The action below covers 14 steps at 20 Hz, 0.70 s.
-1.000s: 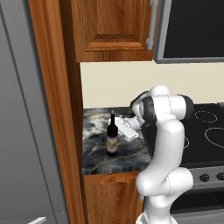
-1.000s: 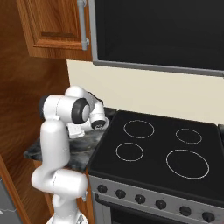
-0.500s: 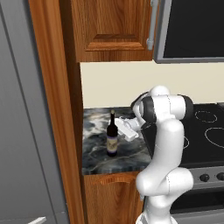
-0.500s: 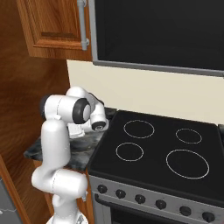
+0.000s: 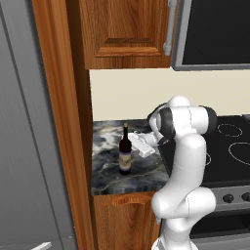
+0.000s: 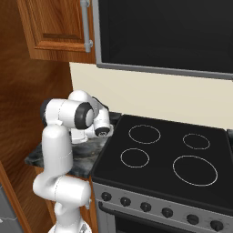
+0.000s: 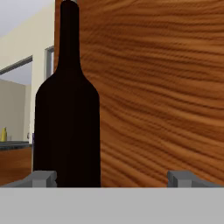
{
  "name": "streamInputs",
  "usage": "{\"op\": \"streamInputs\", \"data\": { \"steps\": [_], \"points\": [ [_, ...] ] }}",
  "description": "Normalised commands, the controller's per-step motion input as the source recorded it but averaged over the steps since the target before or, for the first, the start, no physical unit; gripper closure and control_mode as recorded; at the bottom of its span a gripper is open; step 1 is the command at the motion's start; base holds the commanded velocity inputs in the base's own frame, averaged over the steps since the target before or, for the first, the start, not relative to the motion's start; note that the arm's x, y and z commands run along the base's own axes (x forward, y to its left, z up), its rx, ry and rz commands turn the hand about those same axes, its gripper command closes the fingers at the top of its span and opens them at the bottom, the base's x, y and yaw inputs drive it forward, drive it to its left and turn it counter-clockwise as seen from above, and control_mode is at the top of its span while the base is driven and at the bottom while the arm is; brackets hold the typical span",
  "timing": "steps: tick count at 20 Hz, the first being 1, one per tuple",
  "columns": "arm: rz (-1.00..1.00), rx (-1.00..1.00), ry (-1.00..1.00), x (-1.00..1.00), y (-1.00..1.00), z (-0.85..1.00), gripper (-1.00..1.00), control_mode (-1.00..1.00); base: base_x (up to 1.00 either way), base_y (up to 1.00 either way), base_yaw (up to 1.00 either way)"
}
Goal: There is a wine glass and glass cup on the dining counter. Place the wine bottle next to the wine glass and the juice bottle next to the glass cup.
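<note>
Marbled counter [image 5: 146,173] lying beside the stove [image 6: 173,159], wine bottle [image 5: 125,156] standing on it, gripper [image 5: 138,145] gaping wide beside the bottle, gripping nothing

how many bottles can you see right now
2. The wine bottle stands on the marbled counter just ahead of the open hand. A small yellow bottle sits far off in the hand view. Others may be hidden.

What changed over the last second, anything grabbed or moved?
Nothing visibly changed. The gripper still sits open beside the wine bottle, not closed on it, and the arm's pose looks the same. The bottle still stands upright on the marbled counter next to the stove. In the hand view the bottle sits left of centre between the fingertips.
</note>
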Motion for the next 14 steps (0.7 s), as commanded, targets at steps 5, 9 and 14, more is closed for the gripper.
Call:
{"op": "streamInputs", "data": {
  "steps": [5,9,14],
  "points": [
    [-0.03,-0.12,0.00,-0.05,0.00,0.00,-1.00,-1.00,0.00,0.00,0.00],
    [-0.04,-0.12,0.00,-0.14,0.00,0.00,-1.00,-1.00,0.00,0.00,0.00],
    [-0.07,-0.08,0.00,-0.09,0.02,0.01,-1.00,-1.00,0.00,0.00,0.00]
  ]
}}
